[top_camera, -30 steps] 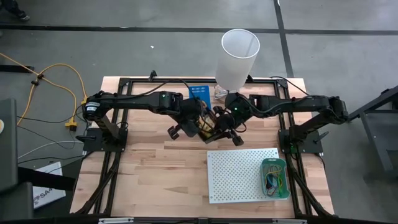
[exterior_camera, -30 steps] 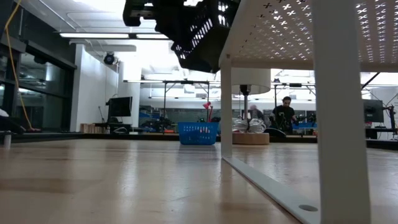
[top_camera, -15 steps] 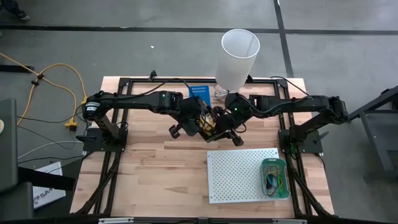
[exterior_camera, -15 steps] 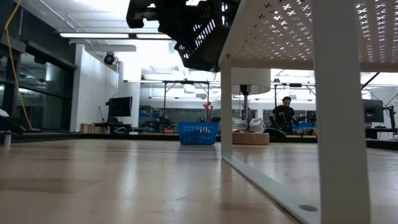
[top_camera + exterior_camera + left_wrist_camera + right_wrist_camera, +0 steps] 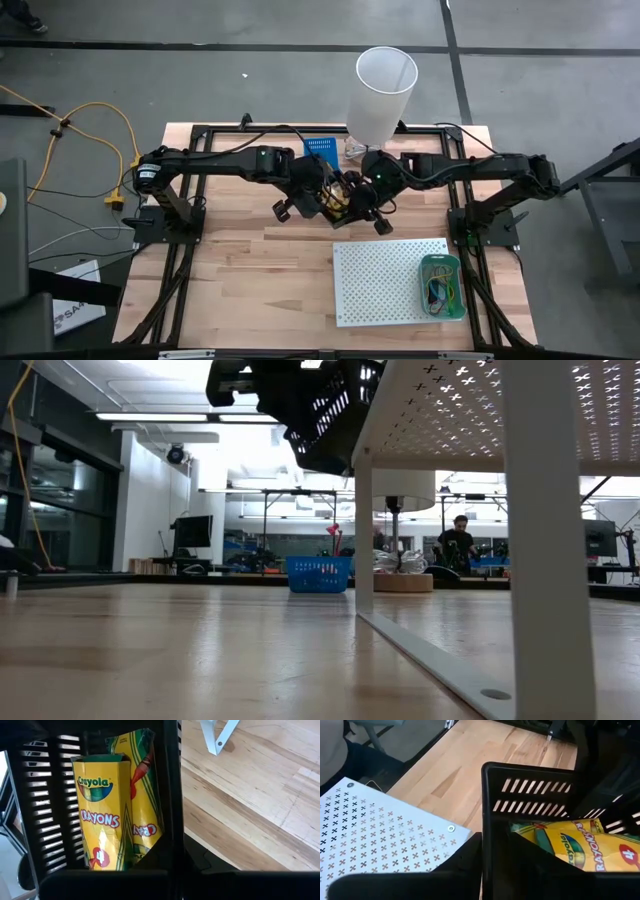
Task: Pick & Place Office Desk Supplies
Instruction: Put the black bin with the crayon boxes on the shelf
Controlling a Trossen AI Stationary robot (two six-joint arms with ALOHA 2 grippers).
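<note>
Above the middle of the bench, both arms met at a black slotted basket held clear of the wood. The left claw was clamped shut on its rim, and the right claw was closing on the opposite wall, one finger outside it. Inside lay yellow crayon packs. A white perforated board stood nearby.

Overhead, table-level, two close wrist views
</note>
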